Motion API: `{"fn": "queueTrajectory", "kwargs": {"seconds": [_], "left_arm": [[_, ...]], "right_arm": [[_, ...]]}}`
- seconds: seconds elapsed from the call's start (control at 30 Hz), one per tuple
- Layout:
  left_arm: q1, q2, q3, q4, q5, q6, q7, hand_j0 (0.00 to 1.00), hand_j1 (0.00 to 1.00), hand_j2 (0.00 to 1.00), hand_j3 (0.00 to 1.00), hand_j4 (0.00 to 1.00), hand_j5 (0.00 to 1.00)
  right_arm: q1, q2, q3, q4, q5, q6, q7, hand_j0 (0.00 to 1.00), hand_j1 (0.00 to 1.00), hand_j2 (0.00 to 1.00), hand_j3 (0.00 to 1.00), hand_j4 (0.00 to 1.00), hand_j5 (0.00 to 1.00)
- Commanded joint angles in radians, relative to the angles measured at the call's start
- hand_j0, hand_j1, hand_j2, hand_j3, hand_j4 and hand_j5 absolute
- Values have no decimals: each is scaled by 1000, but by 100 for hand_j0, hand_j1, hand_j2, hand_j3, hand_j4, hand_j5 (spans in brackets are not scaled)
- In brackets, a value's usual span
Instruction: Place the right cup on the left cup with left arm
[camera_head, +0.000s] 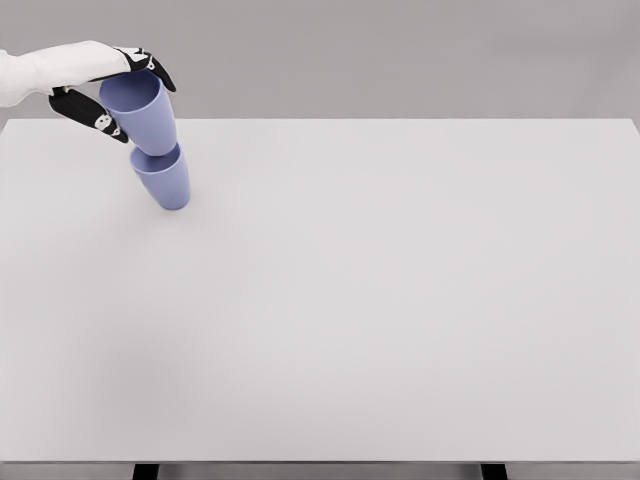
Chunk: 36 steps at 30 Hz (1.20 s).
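Pale grey table (380, 320) fills the near and middle ground, its surface bare across the centre and right. Two dark legs show under the front edge.

Far left, towards the back: lower cup (165, 180), lavender-blue, standing on the table, tilted slightly. Upper cup (140, 112), same colour, its base held just over the mouth of the lower one, leaning a little to the left, rim open upward.

Left hand (112, 92) at the upper cup's rim, arm entering from the left edge. Black fingers (155, 68) curve over the far side of the rim; thumb sits on the near left side. Fingers partly spread, wrapped around the cup; contact looks light, firmness cannot be judged.
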Motion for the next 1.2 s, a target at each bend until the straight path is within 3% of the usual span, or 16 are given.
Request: {"fn": "queueTrajectory", "kwargs": {"seconds": [0.0, 1.17], "left_arm": [[0, 1, 3, 2, 5, 2, 1, 52, 52, 52, 52, 52, 52], [12, 4, 0, 22, 8, 2, 7, 52, 52, 52, 52, 52, 52]], "right_arm": [[0, 0, 0, -1, 1, -1, 0, 100, 100, 100, 100, 100, 100], [0, 0, 0, -1, 1, -1, 0, 100, 100, 100, 100, 100, 100]]}}
